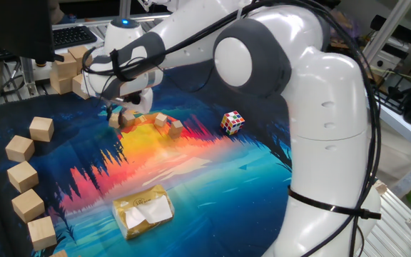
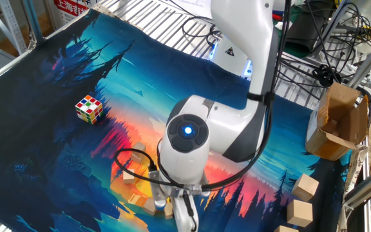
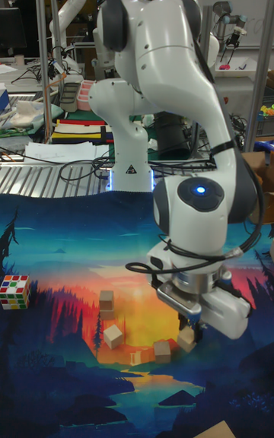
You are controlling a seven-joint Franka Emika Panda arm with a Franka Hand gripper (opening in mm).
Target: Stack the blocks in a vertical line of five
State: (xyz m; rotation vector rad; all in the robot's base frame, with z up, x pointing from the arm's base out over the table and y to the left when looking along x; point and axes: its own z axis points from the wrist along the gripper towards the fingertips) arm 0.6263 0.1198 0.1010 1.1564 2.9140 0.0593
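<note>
The claw (image 3: 187, 329) is closed on a small block (image 3: 186, 341); it is gripping it. The blocks (image 3: 113, 336) are sitting mid-surface (image 3: 46, 255), unstacked. It should be squeezing the sides evenly.

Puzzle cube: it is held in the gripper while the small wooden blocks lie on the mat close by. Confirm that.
Not right. The puzzle cube is not in the gripper. It lies alone on the mat, well away from the gripper, as the other fixed view shows. The small wooden blocks do lie on the mat close by the gripper.
</note>
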